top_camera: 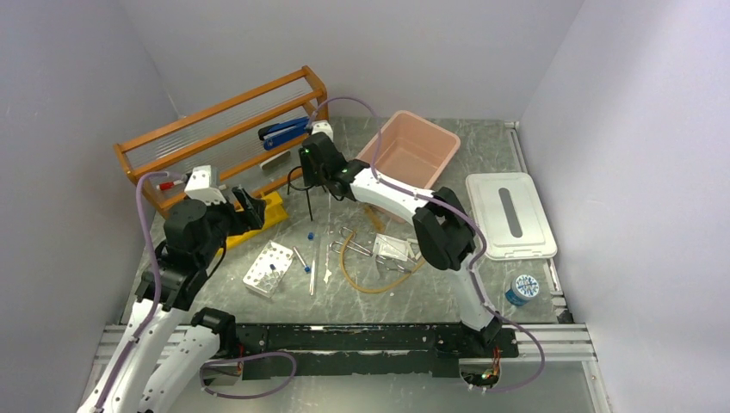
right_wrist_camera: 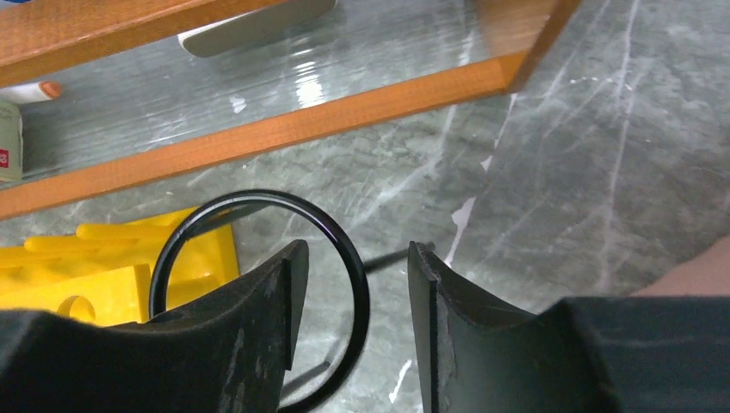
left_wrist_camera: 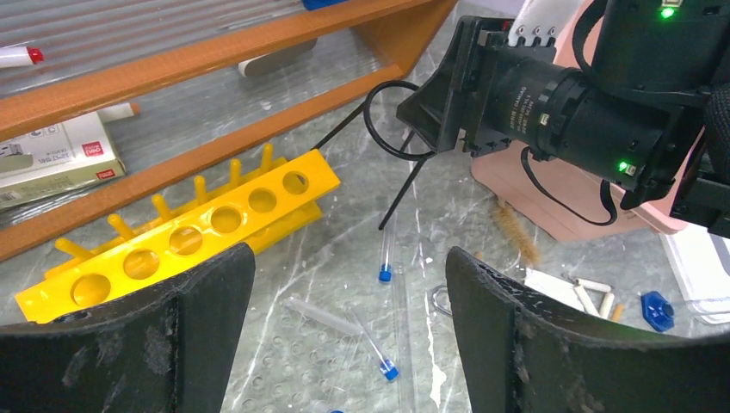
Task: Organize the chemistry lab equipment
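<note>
Right pincer (right_wrist_camera: 357, 258): part open, straddling rim of black wire ring tripod (right_wrist_camera: 258, 196).
Left pincer (left_wrist_camera: 349, 267): wide open, empty.
Edge: orange wooden shelf rail (right_wrist_camera: 344, 112) near ring, grey bench (right_wrist_camera: 585, 172) between.

A robot lab cell: plain white walls (top_camera: 77, 86) box in a marbled table (top_camera: 482, 297), with two arms (top_camera: 392, 196) bolted to a rail (top_camera: 344, 335). Chemistry gear surrounds the right pincer (right_wrist_camera: 355, 258): a tripod (right_wrist_camera: 258, 196) at its tips, a tube rack (right_wrist_camera: 112, 267) just left, and vials (top_camera: 308, 234) near.

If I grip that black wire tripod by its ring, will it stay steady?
Likely light and stiff: the black wire tripod is thin wire. The round ring may swivel in the right gripper. Spindly legs look tippy if nudged.
</note>
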`<state>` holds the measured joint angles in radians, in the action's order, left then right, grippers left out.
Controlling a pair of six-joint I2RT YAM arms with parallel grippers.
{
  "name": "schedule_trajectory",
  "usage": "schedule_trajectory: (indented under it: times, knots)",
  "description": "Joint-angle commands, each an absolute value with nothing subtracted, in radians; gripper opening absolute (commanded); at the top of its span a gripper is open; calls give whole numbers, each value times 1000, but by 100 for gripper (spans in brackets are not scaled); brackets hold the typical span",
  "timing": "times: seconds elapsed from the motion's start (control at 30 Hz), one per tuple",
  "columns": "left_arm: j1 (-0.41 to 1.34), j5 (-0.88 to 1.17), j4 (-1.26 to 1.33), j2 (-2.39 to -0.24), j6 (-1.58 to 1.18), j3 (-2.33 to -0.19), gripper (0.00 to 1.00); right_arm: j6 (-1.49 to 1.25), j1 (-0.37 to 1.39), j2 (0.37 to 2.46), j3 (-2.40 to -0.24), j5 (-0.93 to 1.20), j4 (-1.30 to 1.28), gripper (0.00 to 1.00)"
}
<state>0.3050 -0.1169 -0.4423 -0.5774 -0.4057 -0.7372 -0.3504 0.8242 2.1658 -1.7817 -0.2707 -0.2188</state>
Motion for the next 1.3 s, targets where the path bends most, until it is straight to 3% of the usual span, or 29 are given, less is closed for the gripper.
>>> schedule_trajectory:
  times: [0.0,0.37,0.6,1.07,1.27]
  knots:
    - [310,-163,-387,-593,-397,-723,85,-338,827,2219,-1884,-272,-308,47]
    - [310,-172,-381,-599,-391,-724,85,-299,851,2276,-1964,-420,-380,26]
    - [310,-177,-379,-597,-391,-722,85,-246,862,2254,-1966,-447,-374,8]
    - [310,-183,-378,-577,-383,-726,85,-266,867,1954,-1834,-279,-361,5]
    - [310,-130,-350,-566,-395,-733,88,-270,859,1765,-1739,-323,-379,5]
